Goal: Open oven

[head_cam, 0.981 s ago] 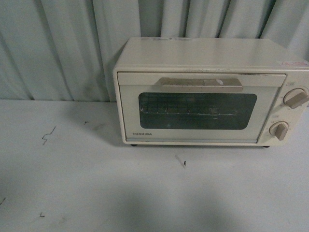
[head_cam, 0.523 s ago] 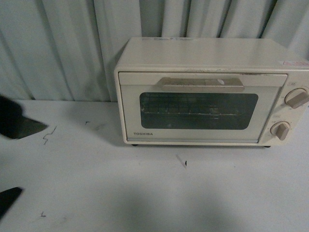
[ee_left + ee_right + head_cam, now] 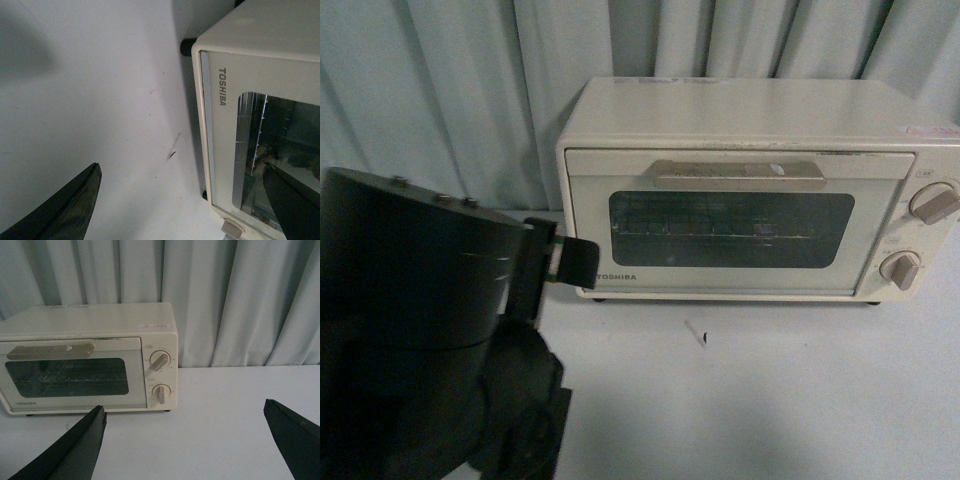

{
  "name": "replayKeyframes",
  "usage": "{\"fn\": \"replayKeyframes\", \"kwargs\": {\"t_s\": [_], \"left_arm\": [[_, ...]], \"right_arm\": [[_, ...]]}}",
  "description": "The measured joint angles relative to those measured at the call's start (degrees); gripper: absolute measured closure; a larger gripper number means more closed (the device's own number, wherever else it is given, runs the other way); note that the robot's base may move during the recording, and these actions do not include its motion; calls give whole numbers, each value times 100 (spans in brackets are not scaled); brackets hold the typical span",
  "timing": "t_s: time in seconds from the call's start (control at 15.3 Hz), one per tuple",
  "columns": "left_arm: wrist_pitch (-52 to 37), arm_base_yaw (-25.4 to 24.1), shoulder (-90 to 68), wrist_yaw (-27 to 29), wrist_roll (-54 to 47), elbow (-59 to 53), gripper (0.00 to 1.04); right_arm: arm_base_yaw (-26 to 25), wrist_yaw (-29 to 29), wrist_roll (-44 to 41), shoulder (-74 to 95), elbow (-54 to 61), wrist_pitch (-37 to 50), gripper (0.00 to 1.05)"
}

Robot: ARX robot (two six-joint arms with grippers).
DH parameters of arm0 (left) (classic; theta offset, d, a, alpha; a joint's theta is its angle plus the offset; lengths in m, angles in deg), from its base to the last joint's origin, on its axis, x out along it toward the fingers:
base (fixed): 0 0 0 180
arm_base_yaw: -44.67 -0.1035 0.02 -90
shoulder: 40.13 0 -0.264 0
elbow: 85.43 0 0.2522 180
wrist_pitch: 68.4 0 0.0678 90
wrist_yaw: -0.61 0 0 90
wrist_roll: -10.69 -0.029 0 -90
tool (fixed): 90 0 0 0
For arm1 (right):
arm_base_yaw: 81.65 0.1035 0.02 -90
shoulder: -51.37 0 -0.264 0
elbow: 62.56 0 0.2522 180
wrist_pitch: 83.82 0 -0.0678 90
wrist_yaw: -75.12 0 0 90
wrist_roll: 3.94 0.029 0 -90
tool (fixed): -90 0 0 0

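The cream-white oven (image 3: 760, 115) stands at the back of the table, its glass door (image 3: 730, 228) shut, with a flat metallic handle bar (image 3: 738, 175) across the top and two beige knobs (image 3: 932, 203) at the right. My left arm fills the lower left of the front view, and its open gripper (image 3: 560, 262) is close to the door's lower left corner by the TOSHIBA mark. In the left wrist view the oven (image 3: 260, 60) is close ahead and the fingers (image 3: 75, 200) are wide apart. My right gripper (image 3: 185, 440) is open and empty, well back from the oven (image 3: 90, 320).
A pale curtain (image 3: 440, 90) hangs behind the oven. The white table (image 3: 770, 400) has small dark scuffs, one (image 3: 700, 337) in front of the oven.
My left arm has swung in from the left edge and now fills the lower left of the front view, its gripper near the oven door's lower left corner. The oven has not moved.
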Motion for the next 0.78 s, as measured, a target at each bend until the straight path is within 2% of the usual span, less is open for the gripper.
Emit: {"fn": "replayKeyframes", "kwargs": {"t_s": [0.52,0.78], "left_arm": [[-409,133,-1202,-188,223,1012,7],[-1016,155,-1414,-210,330,761,7]], "right_arm": [[0,0,0,0,0,0,6],[0,0,0,0,0,0,6]]}}
